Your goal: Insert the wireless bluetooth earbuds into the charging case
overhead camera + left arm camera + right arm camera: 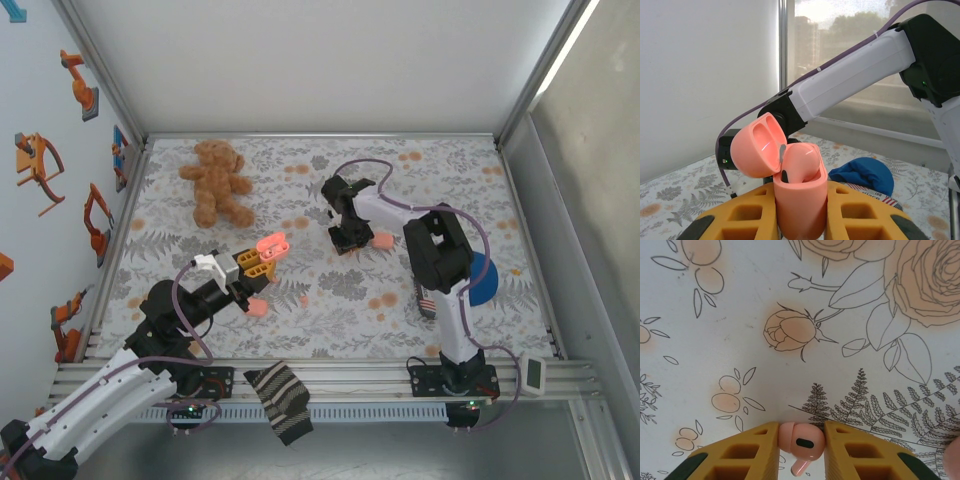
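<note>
Left claw (800, 220) gripped pink case (799, 197); lid (757, 145) open toward 10 o'clock; one earbud (802, 161) sat inside; right claw (801, 445), at 3 o'clock from case, pinched second earbud (800, 439) over flowery cloth (740, 300).

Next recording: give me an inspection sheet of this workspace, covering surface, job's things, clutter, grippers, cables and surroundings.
Surface: floral cloth, lying flat.
Job's things: charging case upright, lid open; earbud between the right fingers; pink piece near the left arm, second pink piece beside the right gripper.
Clutter: teddy bear, blue cloth, striped sock over the near rail.
Grippers: left gripper shut on the charging case; right gripper shut on the earbud.
Cables: left purple cable, right purple cable, both looping free of the things.
Surroundings: robot stickers on the left wall; white device on the rail.
</note>
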Available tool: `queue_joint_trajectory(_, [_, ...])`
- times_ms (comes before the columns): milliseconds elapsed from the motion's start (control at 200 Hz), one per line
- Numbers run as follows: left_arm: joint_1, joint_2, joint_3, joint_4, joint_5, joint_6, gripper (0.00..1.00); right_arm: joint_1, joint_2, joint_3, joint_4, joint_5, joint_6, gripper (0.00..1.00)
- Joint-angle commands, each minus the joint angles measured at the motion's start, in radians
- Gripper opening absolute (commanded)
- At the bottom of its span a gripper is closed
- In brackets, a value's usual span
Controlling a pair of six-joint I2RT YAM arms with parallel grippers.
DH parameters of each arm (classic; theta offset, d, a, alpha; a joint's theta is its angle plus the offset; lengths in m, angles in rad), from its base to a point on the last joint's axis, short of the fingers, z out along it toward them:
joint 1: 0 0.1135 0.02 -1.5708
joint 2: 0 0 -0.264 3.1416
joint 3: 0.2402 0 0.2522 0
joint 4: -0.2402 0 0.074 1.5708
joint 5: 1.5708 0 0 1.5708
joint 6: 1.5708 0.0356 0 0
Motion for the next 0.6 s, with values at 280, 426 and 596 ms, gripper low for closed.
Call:
queue_joint_trajectory(280, [-0.003,0.014,-0.009,0.032,-0.008,0.011,0.0,0.018,-0.118,-0.057,0.047,0.038,-0.015,0.25])
queue_joint_trajectory(426, [-0.003,0.025,-0.011,0.038,-0.008,0.005,0.0,0.022,-0.188,-0.083,0.061,0.045,-0.009,0.25])
queue_joint_trajectory(596, [-0.004,0.052,-0.014,0.068,-0.011,-0.015,0.0,0.027,-0.324,-0.127,0.098,0.06,0.014,0.24])
